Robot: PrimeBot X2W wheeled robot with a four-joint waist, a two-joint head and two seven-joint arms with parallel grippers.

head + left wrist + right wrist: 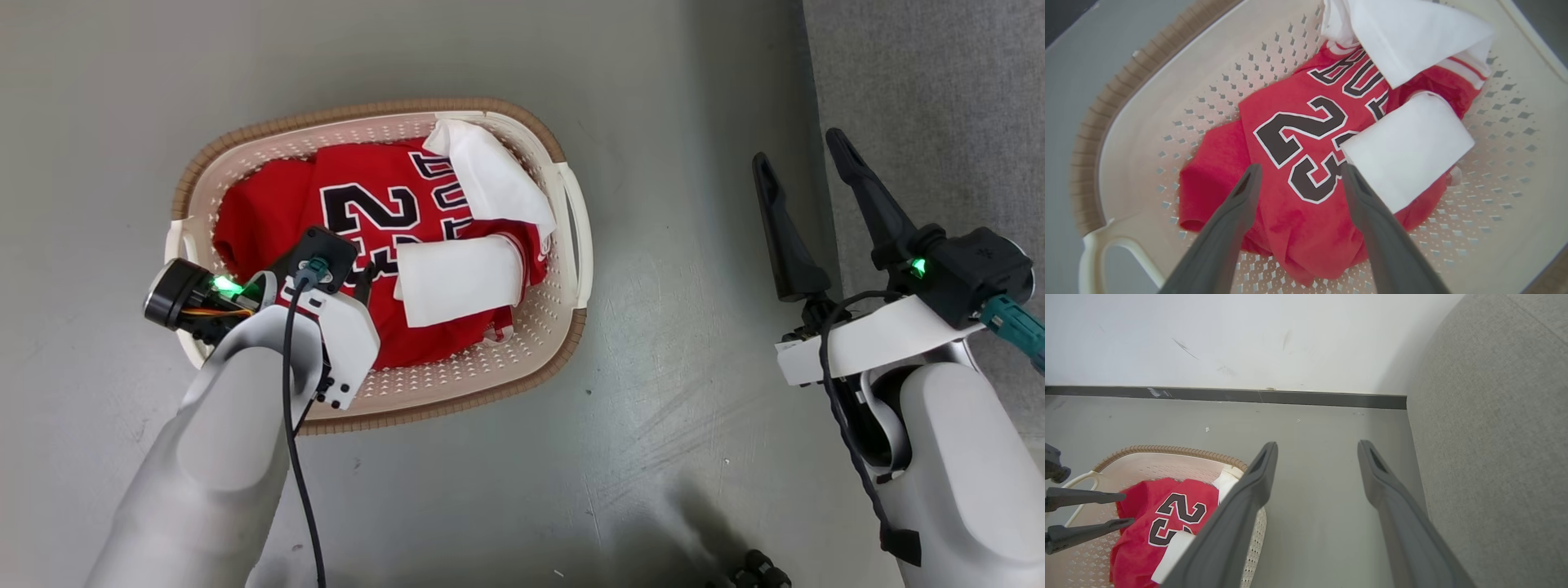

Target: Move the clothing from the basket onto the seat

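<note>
Hovering inside the basket, the left gripper has both fingers spread wide with nothing between them. The tips point down at the clothing; whether they touch the cloth cannot be told.

Basket: oval, cream, with perforated walls and a brown rim. It stands on the grey floor at ten o'clock in the head view.

Clothing: all that shows lies in the basket. Uppermost is a red jersey with a black, white-edged "23". Two white panels are folded over it on its three o'clock side in the head view, and the farther one reaches the rim near twelve o'clock. In the left wrist view the fingertips flank the digit 3, and the right-hand tip is just beside the nearer white panel.

Right gripper: fingers apart and empty. It is held above the floor at three o'clock of the basket, well apart from it and just beside the seat.

Seat: grey woven fabric, at two o'clock in the head view.

Surroundings: in the right wrist view a white wall with a dark skirting stands at twelve o'clock, beyond the floor.
</note>
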